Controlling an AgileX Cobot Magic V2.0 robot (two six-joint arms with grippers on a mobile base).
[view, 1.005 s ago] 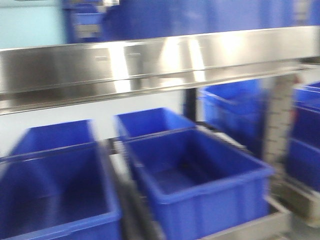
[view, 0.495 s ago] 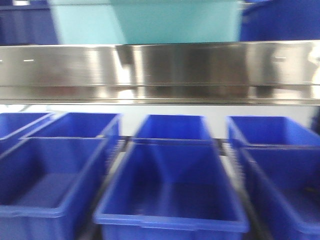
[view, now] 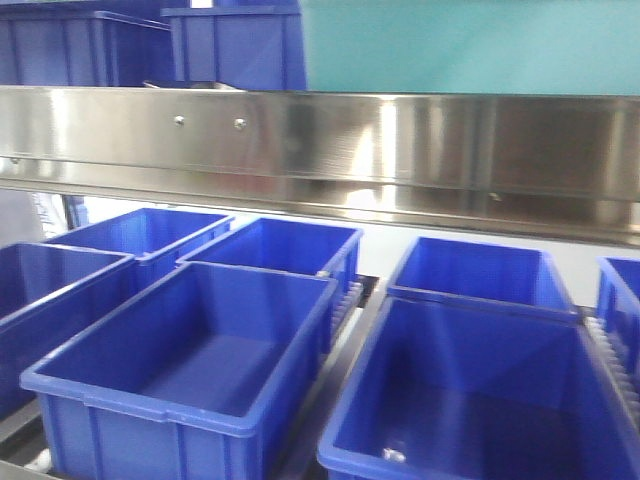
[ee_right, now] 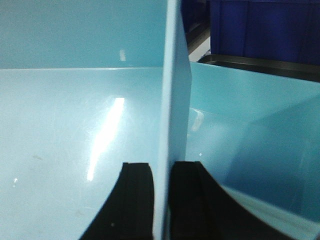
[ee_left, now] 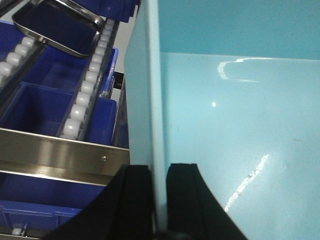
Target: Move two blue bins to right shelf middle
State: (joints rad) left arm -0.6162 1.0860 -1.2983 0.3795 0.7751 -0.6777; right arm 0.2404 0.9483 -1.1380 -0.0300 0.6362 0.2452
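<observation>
A pale blue bin (view: 470, 45) fills the top right of the front view, just above the right shelf's broad steel front rail (view: 350, 140). My left gripper (ee_left: 159, 172) is shut on that bin's (ee_left: 240, 125) left wall, one black finger on each side. Over on the other side, my right gripper (ee_right: 161, 170) is shut on the thin right wall of the bin (ee_right: 75, 125). Beyond that wall lies a second pale blue bin (ee_right: 250, 130), close alongside. Neither gripper shows in the front view.
Several dark blue bins (view: 190, 350) stand in rows on the lower level, and more dark blue bins (view: 235, 45) sit above the rail at the left. A white roller track (ee_left: 87, 90) and a metal tray (ee_left: 55, 25) lie left of the held bin.
The front view has swung across the rack. The pale blue bin went from top left to top middle and now sits at the top right. The picture is sharp now.
</observation>
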